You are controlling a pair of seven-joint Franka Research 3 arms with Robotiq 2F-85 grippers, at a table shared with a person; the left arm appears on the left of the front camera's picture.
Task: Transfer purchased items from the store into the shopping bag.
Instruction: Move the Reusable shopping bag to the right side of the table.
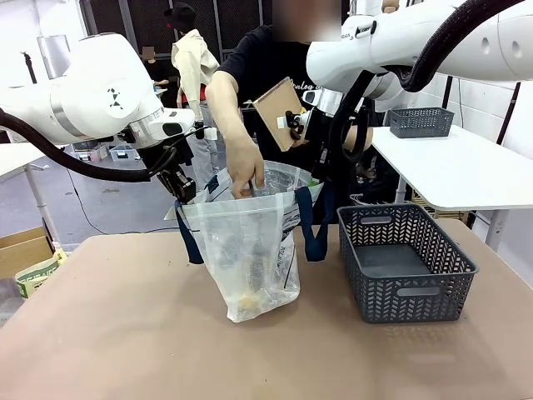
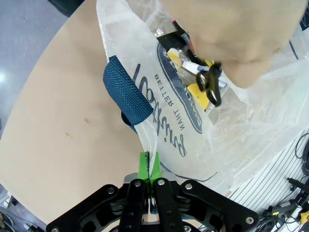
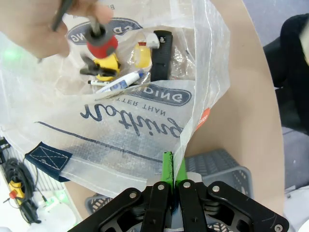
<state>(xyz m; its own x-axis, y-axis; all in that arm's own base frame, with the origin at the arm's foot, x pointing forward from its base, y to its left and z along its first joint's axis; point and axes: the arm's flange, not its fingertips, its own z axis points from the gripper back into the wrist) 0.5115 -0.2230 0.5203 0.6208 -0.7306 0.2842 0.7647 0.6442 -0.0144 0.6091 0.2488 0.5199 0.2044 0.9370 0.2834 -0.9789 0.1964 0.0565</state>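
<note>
Your left gripper (image 2: 148, 162) and right gripper (image 3: 174, 163) are each pinching the rim of the shopping bag (image 1: 250, 246) while a person's hand (image 1: 246, 167) is reaching inside.

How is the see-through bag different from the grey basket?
The bag is crinkly, whitish and see-through, with blue straps; the basket is dark grey with slotted sides. The bag holds small items; the basket's floor looks bare. The left gripper and right gripper pinch the bag's rim, shut on it; nothing touches the basket. Both stand on the tan table.
</note>
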